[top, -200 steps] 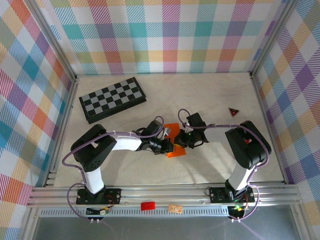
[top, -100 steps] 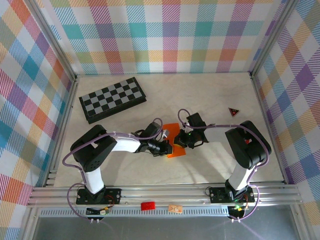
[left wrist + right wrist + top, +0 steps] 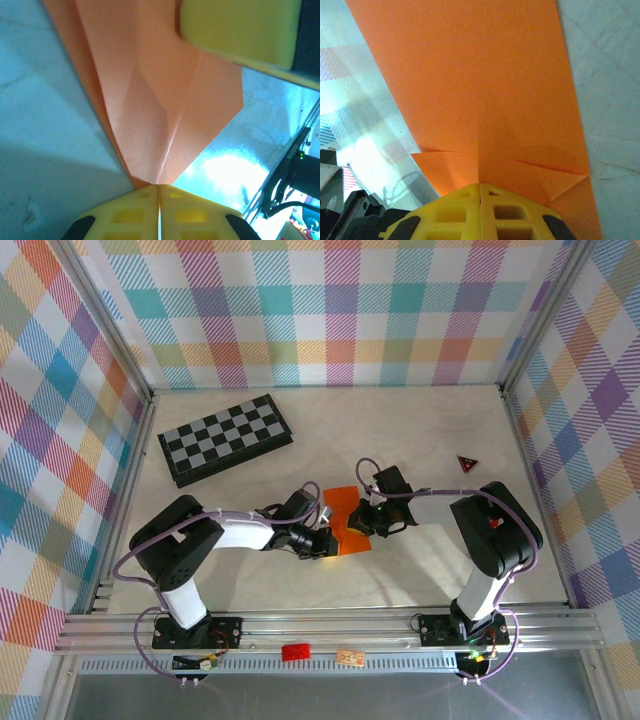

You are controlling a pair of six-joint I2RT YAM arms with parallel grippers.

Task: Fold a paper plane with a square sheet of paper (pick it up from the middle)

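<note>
Left tool (image 3: pixel 159 189) and right tool (image 3: pixel 480 187) both pinch the paper (image 3: pixel 345 508) between them.

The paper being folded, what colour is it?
The paper is bright orange. The right wrist view shows it best.

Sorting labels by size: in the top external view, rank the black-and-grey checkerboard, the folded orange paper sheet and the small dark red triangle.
Largest: black-and-grey checkerboard.
Middle: folded orange paper sheet, partly hidden, yet clearly mid-sized.
Smallest: small dark red triangle.
</note>
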